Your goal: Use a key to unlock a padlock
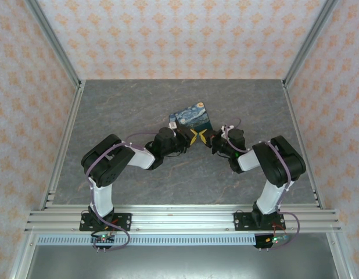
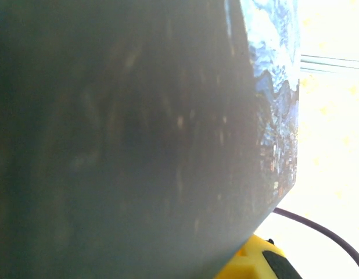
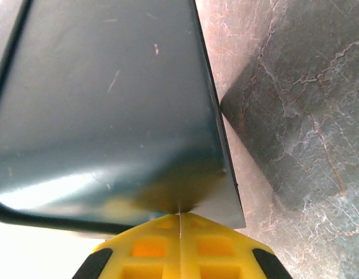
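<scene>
The key (image 3: 179,210) is a thin pale metal sliver seen edge-on, pinched in the seam between the right gripper's (image 3: 179,220) closed yellow fingertips, its tip touching the lower edge of the dark tin (image 3: 110,104).

You are getting bright, even light from overhead in the top external view. The tin (image 1: 191,118) is showing crisp and well exposed, and the arms (image 1: 118,160) are casting only faint, soft shadows on the grey surface (image 1: 121,107) near the tin.

In the left wrist view the tin is sitting so close to the lens that it is blurring into a dim grey-green smear. The wall (image 2: 336,145) right of the tin is blowing out into pale yellow glare.

In the right wrist view the tin's dark face is catching a pale sheen along its lower edge. The tin is also throwing a dark, hard-edged shadow onto the surface right of it, where the veins are reading sharp. The yellow right claw (image 3: 179,247) just below the tin is going slightly soft.
</scene>
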Controlling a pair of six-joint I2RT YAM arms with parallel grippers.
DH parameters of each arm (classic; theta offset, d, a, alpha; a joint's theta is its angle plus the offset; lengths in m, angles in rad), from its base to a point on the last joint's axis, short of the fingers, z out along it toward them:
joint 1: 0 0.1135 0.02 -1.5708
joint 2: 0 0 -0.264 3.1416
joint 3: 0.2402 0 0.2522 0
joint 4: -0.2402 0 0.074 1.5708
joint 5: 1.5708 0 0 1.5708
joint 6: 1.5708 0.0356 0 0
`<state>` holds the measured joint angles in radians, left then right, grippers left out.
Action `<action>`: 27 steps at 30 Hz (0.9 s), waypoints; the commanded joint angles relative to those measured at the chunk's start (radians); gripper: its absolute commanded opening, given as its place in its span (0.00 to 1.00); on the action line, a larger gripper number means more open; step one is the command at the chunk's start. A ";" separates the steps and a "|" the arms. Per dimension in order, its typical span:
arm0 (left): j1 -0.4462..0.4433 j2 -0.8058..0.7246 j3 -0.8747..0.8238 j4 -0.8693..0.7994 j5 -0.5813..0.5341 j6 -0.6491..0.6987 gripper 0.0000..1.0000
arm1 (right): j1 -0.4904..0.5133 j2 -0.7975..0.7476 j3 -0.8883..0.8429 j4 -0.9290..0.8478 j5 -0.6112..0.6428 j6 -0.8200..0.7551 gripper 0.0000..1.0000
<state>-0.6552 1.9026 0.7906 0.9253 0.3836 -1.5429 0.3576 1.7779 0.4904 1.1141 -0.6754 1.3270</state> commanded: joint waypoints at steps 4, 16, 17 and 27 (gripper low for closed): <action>-0.057 -0.039 0.026 0.055 0.144 0.023 0.00 | 0.001 0.039 0.034 0.112 -0.050 -0.006 0.00; -0.055 -0.010 0.002 -0.009 0.069 0.085 0.00 | 0.009 -0.030 0.000 0.035 -0.040 -0.021 0.08; -0.053 -0.018 -0.002 -0.030 0.057 0.108 0.00 | 0.009 -0.040 -0.006 0.026 -0.035 -0.025 0.16; -0.010 -0.052 -0.031 -0.173 0.052 0.224 0.00 | -0.008 -0.194 -0.059 -0.222 0.003 -0.160 0.75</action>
<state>-0.6716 1.8801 0.7830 0.8158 0.3931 -1.3762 0.3599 1.6493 0.4435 0.9581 -0.6899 1.2457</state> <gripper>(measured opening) 0.093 0.739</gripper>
